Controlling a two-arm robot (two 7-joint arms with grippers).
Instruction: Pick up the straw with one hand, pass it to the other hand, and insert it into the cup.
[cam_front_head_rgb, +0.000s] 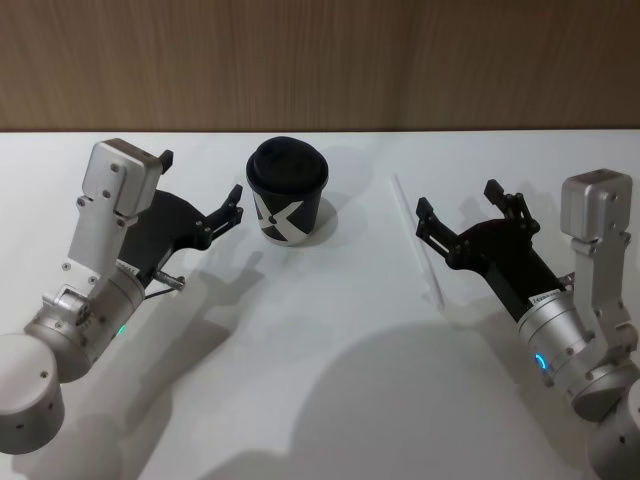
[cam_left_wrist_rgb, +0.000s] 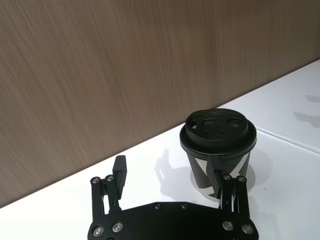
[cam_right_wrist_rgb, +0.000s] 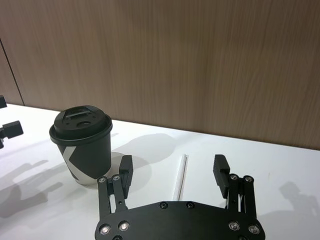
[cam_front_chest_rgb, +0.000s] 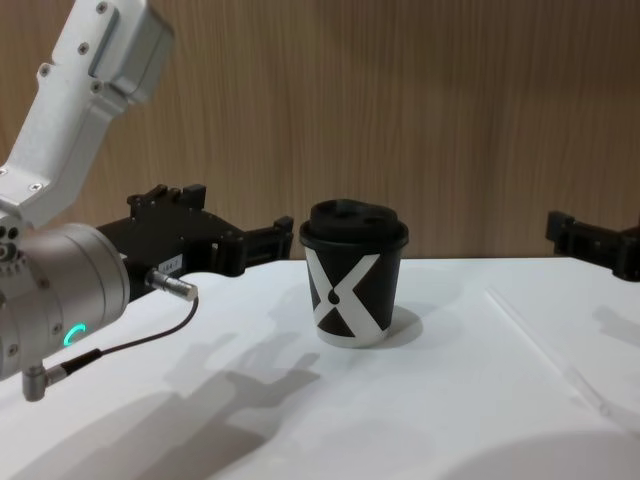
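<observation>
Well, in the head view my right gripper (cam_front_head_rgb: 457, 207) hangs with its fingers spread just right of the straw (cam_front_head_rgb: 418, 243). The straw lies flat on the white table (cam_front_head_rgb: 330, 340), well right of the cup (cam_front_head_rgb: 288, 192). My left gripper (cam_front_head_rgb: 202, 180) sits spread just left of the cup. The left wrist view shows the cup's domed black lid with its small holes. In the right wrist view the straw, thin, white and straight, lies ahead, in line with the gap between the spread fingers. In the chest view it barely rises off the table. I judge it could roll or skid away if one finger touches first, or be crushed by a hard pinch
</observation>
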